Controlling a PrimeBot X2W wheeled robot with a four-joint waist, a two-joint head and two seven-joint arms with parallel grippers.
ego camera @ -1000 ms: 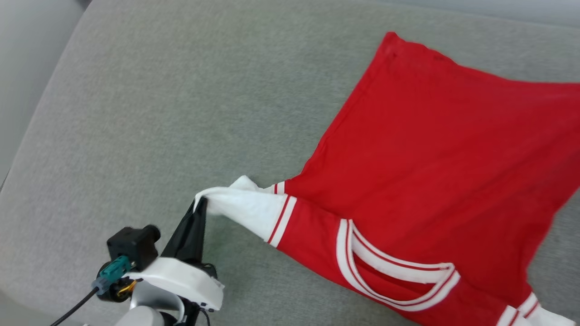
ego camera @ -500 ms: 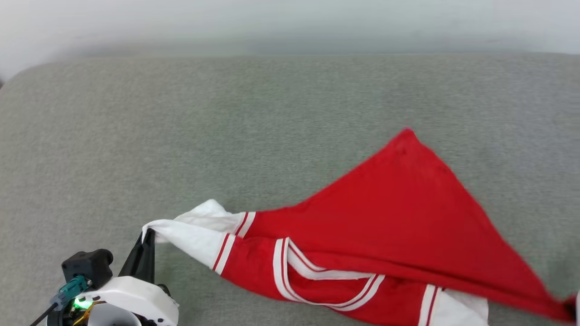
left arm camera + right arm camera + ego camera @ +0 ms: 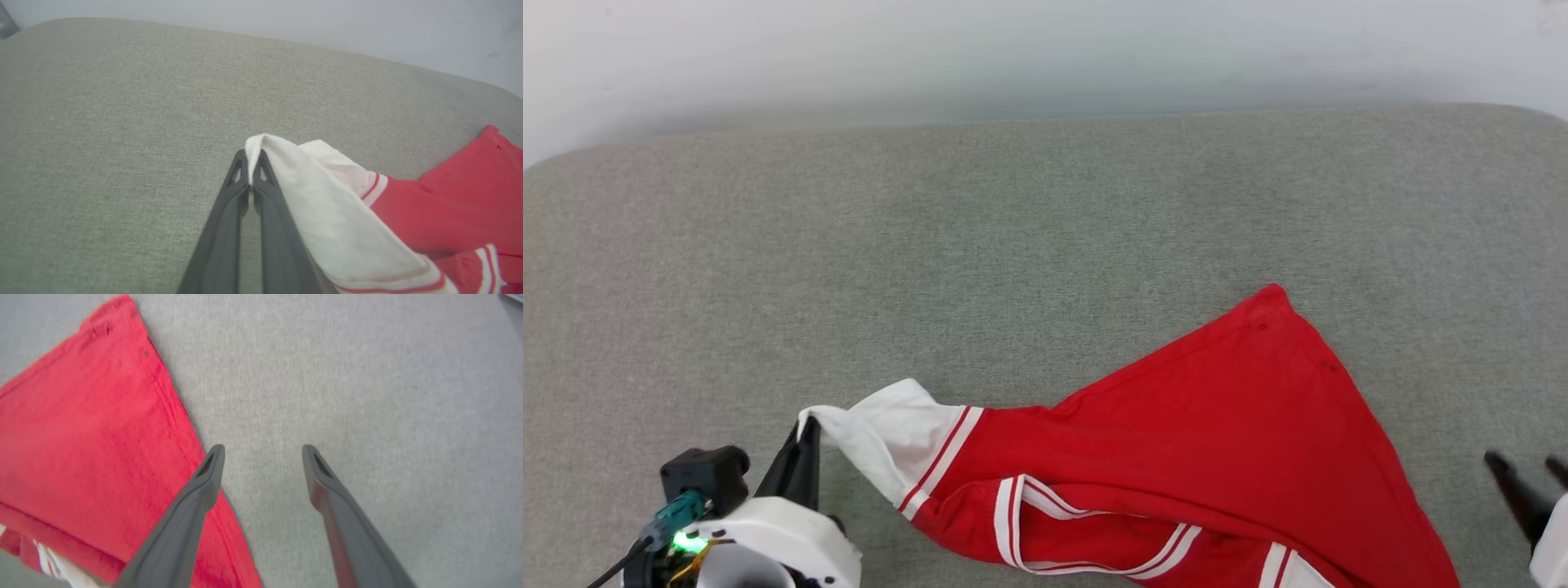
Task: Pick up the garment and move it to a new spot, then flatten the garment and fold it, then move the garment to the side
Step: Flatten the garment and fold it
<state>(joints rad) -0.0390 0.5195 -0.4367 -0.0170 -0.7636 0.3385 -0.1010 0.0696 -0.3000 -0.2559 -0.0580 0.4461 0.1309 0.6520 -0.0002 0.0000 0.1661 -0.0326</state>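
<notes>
Two tools show in the head view. The left tool (image 3: 809, 429), at the lower left, is clenched on the tip of the white sleeve of the garment (image 3: 1192, 425). The garment lies on the grey cloth surface (image 3: 1013, 245), low and right of centre. The right tool (image 3: 1525, 469), at the lower right, is released and apart from the red cloth. In the left wrist view, both fingers pinch the sleeve edge. In the right wrist view, the spread fingers hang above the surface, and one of them crosses the red edge.

Red white-sleeved garment (image 3: 1217, 425) lies rumpled, one sleeve lifted.
</notes>
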